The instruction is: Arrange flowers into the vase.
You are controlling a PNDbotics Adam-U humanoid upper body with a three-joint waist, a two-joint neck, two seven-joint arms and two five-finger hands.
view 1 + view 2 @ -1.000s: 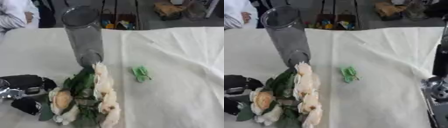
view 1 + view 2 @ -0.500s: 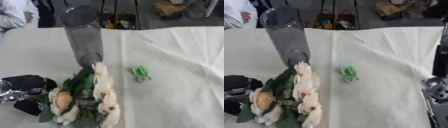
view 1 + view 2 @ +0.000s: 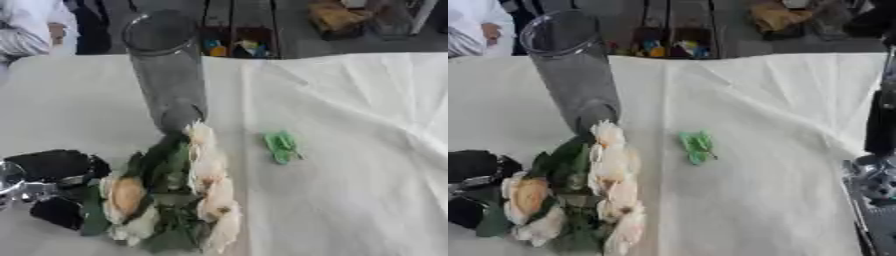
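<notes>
Our left hand (image 3: 54, 185) curls around the bouquet (image 3: 171, 192) low on the worktop (image 3: 350, 150), presumably gripping the stems so the blooms can swing up. Just beyond it stands the empty vase (image 3: 168, 75). Our right hand shows at the right edge.

Clear glass vase (image 3: 166, 70) on creased matt white cloth (image 3: 350, 150).
Matt cream flowers (image 3: 175, 195); glossy black-and-silver left hand (image 3: 48, 180) at 8 o'clock.
</notes>
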